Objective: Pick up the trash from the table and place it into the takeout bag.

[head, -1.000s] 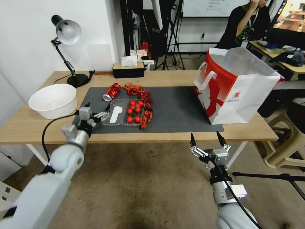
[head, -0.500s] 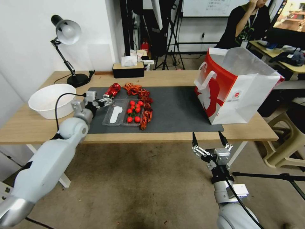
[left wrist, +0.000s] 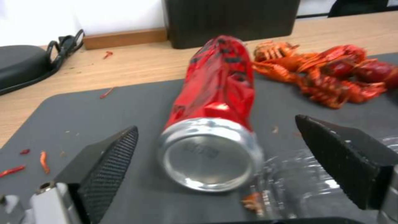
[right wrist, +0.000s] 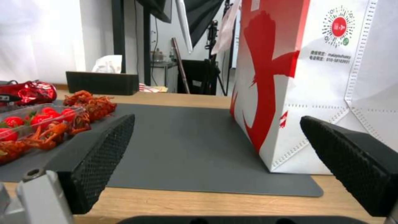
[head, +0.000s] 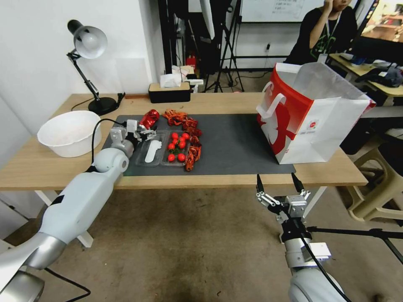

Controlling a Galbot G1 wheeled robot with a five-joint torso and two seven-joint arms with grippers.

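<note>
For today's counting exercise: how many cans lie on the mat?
1. The red can lies on its side at the mat's far left part, beside the clear tray, between the open fingers of the left gripper.

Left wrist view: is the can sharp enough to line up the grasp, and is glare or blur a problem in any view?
Left wrist view: the dented red can is soft, its silver end glaring, yet it reads between the open left gripper fingers. Head view: edges bow from the wide lens; even light, the takeout bag crisp. Right wrist view: bag print legible, the right gripper fingers sharp.
</note>
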